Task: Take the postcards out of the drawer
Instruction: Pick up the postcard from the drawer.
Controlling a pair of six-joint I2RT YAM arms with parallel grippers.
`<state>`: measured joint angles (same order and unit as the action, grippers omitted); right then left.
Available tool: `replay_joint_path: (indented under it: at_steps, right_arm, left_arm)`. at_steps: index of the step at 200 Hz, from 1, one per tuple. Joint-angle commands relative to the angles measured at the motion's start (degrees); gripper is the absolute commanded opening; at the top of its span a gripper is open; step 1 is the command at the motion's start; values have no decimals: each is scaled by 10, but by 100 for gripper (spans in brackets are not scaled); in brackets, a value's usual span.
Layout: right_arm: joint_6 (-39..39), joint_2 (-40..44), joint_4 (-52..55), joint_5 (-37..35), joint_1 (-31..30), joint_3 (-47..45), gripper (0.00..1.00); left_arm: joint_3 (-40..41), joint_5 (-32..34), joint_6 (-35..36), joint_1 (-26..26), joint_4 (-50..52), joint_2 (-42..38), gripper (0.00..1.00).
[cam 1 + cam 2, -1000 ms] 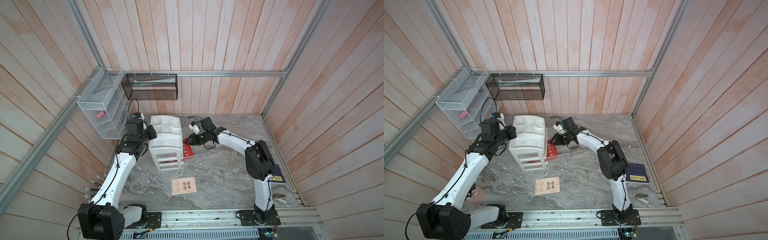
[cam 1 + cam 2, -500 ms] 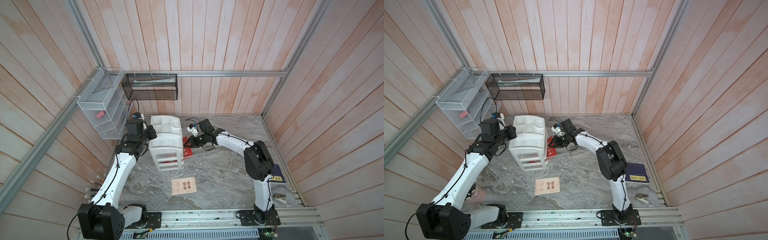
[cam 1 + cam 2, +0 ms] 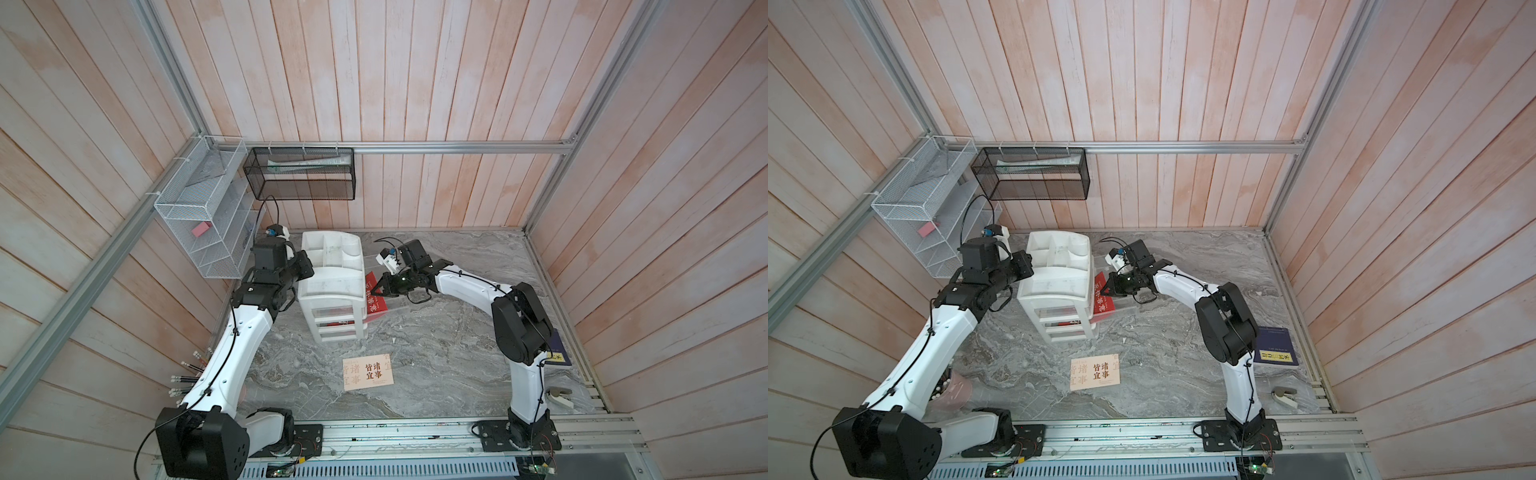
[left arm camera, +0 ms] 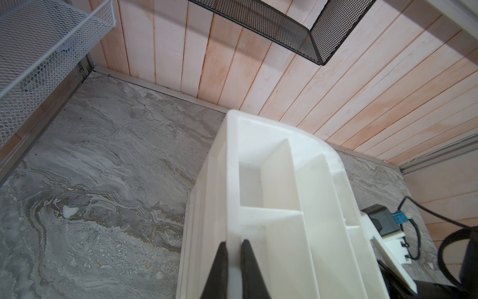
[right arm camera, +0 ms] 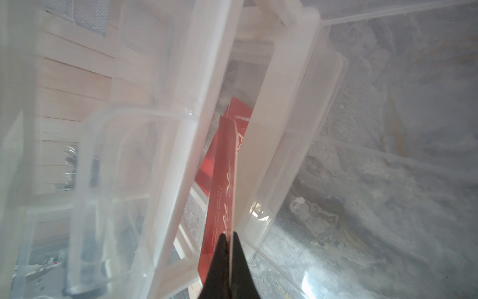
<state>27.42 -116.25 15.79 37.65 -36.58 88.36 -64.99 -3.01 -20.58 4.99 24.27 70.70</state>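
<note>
A white drawer unit point(image 3: 332, 291) point(image 3: 1054, 286) stands at the back of the table, its clear drawer point(image 5: 297, 145) pulled out to the right. A red postcard point(image 3: 374, 296) point(image 3: 1103, 297) point(image 5: 223, 181) stands on edge in that drawer. My right gripper point(image 3: 380, 289) point(image 3: 1108, 289) point(image 5: 229, 240) is shut on its near edge. Behind it in the drawer lies a second red postcard point(image 5: 239, 110). The cream postcard point(image 3: 368, 372) point(image 3: 1095, 371) lies flat on the table in front. My left gripper point(image 3: 309, 270) point(image 4: 234, 248) is shut on the unit's top rim point(image 4: 232, 181).
A dark navy booklet point(image 3: 1275, 347) lies by the right wall, with a small white clip point(image 3: 1285, 397) nearer the front. A white mesh shelf point(image 3: 199, 232) and a black mesh basket point(image 3: 299, 172) hang on the back walls. A pink cup point(image 3: 955, 390) stands under my left arm.
My right gripper's jaws have closed on the red postcard's edge after shifting slightly toward the front. The left arm has not moved.
</note>
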Motion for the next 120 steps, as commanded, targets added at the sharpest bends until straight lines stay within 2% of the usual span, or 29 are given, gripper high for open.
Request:
replay_joint_path:
  at_steps: [1,39,71,120]
  right_arm:
    - [6,23,-16,3,13,-7,4]
    - [11,36,-26,-2,19,-16,4]
    - [15,43,-35,-5,23,-25,3]
    - [14,62,-38,-13,35,-29,3]
  left_arm:
    - [-21,1,35,-10,1,-11,10]
    - [-33,-15,34,-21,4,-9,16]
    - [-46,-22,43,-23,12,-3,25]
    - [-76,-32,58,-24,28,6,28]
